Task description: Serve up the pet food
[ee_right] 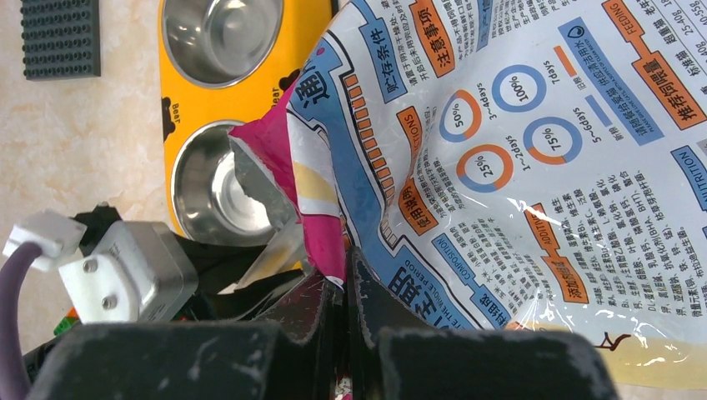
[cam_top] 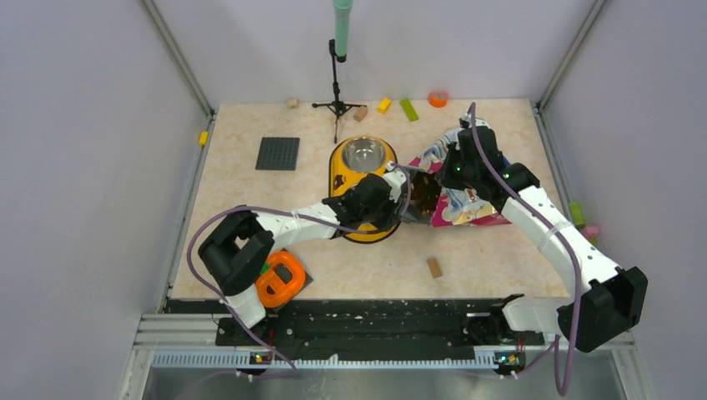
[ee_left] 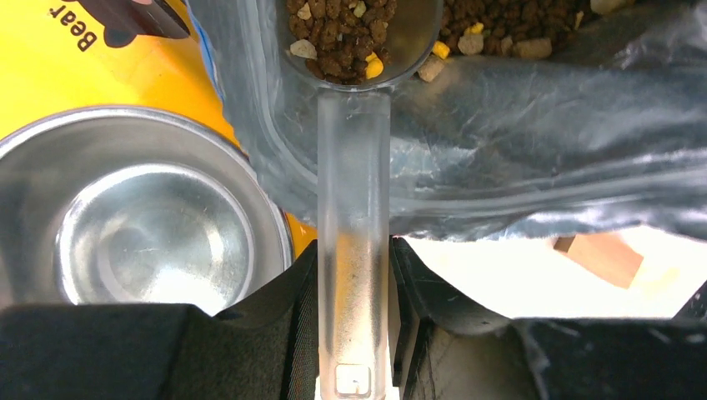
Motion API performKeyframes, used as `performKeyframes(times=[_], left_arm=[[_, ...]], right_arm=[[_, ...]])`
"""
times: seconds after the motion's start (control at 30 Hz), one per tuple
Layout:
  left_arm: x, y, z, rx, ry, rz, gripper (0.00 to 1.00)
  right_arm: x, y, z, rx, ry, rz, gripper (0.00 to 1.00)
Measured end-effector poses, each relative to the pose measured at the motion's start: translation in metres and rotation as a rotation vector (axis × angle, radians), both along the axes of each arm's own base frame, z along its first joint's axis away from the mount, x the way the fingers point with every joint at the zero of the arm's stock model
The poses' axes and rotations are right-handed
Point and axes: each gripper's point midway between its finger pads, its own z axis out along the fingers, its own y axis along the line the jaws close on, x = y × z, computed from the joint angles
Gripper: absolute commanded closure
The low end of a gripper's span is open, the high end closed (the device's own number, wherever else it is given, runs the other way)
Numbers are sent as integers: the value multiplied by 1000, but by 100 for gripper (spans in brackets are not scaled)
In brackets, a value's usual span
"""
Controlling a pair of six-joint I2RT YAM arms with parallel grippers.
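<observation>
Clear plastic scoop (ee_left: pixel 353 208) is sitting clamped by its handle in the left gripper (ee_left: pixel 354 258) jaws. Ahead of them, its bowl is carrying pet food (ee_left: pixel 338 33) inside the bag (ee_left: pixel 517 125) mouth. The right gripper (ee_right: pixel 346 287) is pinching the bag edge, jaws closed on it.

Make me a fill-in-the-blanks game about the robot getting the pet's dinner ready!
1. The left hand holds the clear scoop of pet food by its ____.
2. The steel bowl next to the scoop is ____ inside.
3. The right hand pinches the edge of the bag, and the bowls sit in a ____ feeder.

Missing words: handle, empty, yellow.
</observation>
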Motion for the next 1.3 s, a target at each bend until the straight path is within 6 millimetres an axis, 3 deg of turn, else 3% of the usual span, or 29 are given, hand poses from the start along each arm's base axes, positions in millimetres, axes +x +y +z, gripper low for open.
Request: performKeyframes(times=[0.3,0.63,1.03,1.3], left_arm=[[-18,6,7,-8,-51,-118,100],[-36,15,43,-48,-158,-203,100],[-56,35,35,-7,-189,-252,100],[-62,51,60,-28,-239,-219,100]], right_arm=[[0,-2,0,2,3,-10,100],[4,-8,6,-3,-10,-27,100],[9,-13,11,46,-7,-54,100],[11,-14,13,50,-10,-58,100]])
